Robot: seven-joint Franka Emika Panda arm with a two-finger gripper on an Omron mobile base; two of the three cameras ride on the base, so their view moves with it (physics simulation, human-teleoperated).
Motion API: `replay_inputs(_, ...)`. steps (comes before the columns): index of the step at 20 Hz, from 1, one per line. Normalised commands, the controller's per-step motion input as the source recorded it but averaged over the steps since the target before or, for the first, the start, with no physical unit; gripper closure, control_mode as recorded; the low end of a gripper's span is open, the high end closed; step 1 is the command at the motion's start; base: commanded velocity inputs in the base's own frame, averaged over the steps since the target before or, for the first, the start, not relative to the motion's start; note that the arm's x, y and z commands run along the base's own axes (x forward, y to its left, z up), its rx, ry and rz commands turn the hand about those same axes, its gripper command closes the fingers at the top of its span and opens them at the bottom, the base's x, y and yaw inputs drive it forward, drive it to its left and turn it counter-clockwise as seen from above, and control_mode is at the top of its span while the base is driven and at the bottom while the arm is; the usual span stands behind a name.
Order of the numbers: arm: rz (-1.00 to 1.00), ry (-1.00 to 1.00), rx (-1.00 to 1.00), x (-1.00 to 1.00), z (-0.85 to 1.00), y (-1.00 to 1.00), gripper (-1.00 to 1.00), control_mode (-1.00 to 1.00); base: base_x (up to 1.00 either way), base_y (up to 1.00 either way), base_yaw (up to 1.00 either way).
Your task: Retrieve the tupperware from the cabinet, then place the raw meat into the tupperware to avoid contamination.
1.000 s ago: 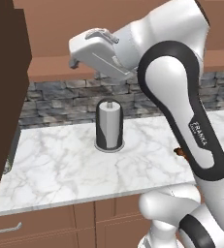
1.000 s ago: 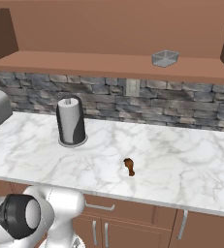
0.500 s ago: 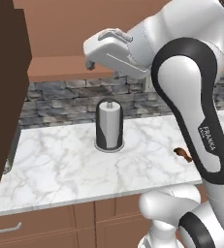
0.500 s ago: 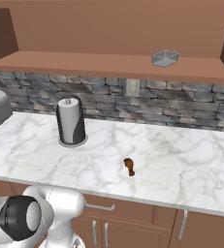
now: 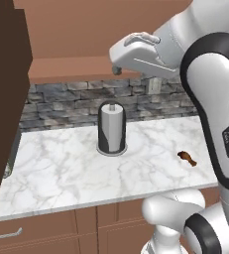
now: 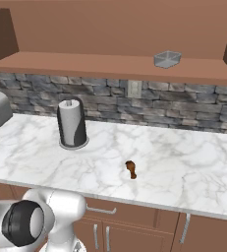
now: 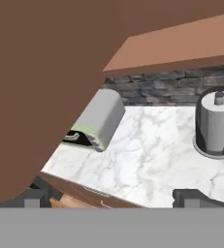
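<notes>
I judge that the task is at its beginning, because nothing is picked up yet. The tupperware (image 6: 167, 59) stands on the open shelf of the cabinet (image 6: 115, 66), far on the right side, above the stone wall, and nothing touches it. The raw meat (image 6: 130, 169) lies alone on the marble surface (image 6: 193, 167), near the front edge, to the right of the paper towel roll (image 6: 72, 123) and well apart from it. I have the gripper (image 7: 114, 197) raised in front of the shelf, above the roll in the left base picture, and through the hand camera I see its two finger tips (image 7: 32, 197) spread wide with nothing between them, so it is released and empty. This camera looks down to the left part of the surface, where the grey toaster (image 7: 100, 119) stands beside the dark cabinet door (image 5: 4, 94). What remains is everything: to bring the gripper to the right along the shelf, take the container, put it down on the surface, then lift the meat and drop it inside.
</notes>
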Motion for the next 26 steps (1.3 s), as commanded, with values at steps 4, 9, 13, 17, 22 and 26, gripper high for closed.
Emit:
replay_inputs(4, -0.03, -0.03, -0.11, -0.16, -0.03, -0.45, -1.00, -1.00, 0.00, 0.00, 0.00)
replay_inputs(9, -0.05, -0.01, -0.15, -0.17, -0.01, -0.34, -1.00, -1.00, 0.00, 0.00, 0.00)
replay_inputs(13, -0.07, 0.00, -0.15, -0.12, 0.00, -0.30, -1.00, -1.00, 0.00, 0.00, 0.00)
replay_inputs(17, -0.09, 0.00, -0.13, -0.10, 0.00, -0.30, -1.00, -1.00, 0.00, 0.00, 0.00)
replay_inputs(22, -0.10, -0.08, -0.11, -0.14, -0.07, -0.28, -1.00, -1.00, 0.00, 0.00, 0.00)
replay_inputs(26, -0.11, -0.09, -0.11, -0.10, -0.11, -0.28, -1.00, -1.00, 0.00, 0.00, 0.00)
